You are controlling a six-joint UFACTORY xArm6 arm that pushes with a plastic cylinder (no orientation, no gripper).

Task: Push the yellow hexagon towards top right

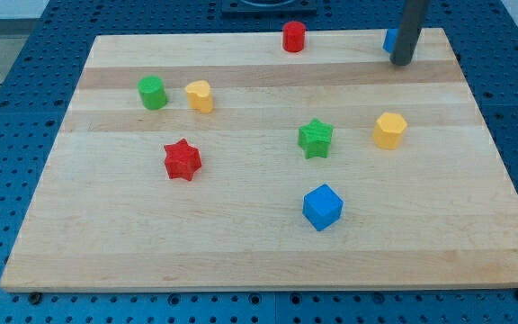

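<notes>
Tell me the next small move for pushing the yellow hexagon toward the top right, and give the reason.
Probably bring my tip down past the view's left of the yellow hexagon to its lower-left side. My tip now sits near the top right, above the hexagon and beside a partly hidden blue block, so pushing from there would drive the hexagon the wrong way.

A single camera looks down at a slant from beyond the near edge of the wooden worktop (268,261), facing its far edge. It stands back enough to take in the whole board, with blue perforated base (7,135) showing on all sides.
</notes>
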